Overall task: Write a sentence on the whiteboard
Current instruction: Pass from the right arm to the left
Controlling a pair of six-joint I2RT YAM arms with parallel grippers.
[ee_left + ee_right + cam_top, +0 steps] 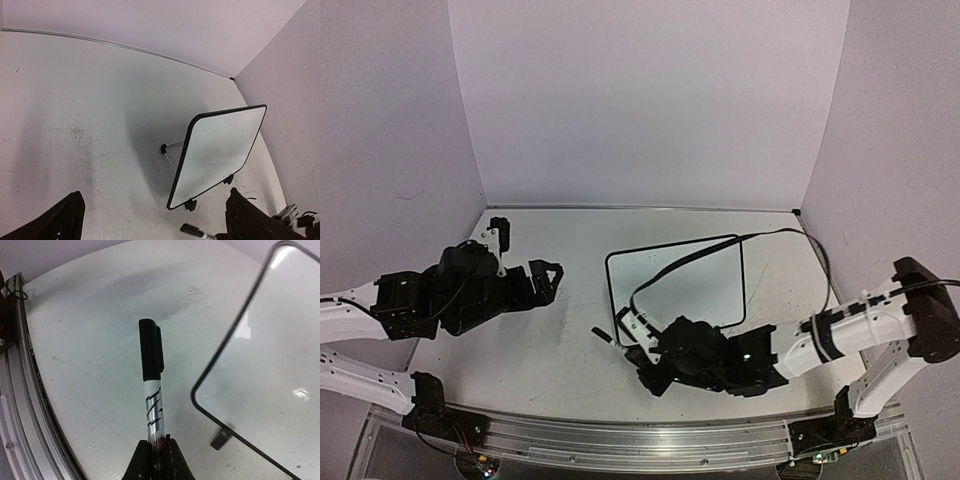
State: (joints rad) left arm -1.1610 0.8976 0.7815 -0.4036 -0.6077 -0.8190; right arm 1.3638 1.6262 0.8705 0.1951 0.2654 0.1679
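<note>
Right wrist cam gives it away: the right gripper (pixel 156 455) is clamped on a capped marker (pixel 152 385), just beside the whiteboard (pixel 270 355) corner. Overhead barely shows that marker. The left gripper (pixel 155 200) is wide open; its cam shows the whiteboard propped on little feet (pixel 190 204) on the table (pixel 75 100).

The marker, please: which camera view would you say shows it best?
The right wrist view. The marker fills the middle of the frame, black cap and printed barrel clear, clamped in the right end effector. The left wrist view catches only its black end at the bottom edge; the top view shows a small dark stub.
</note>
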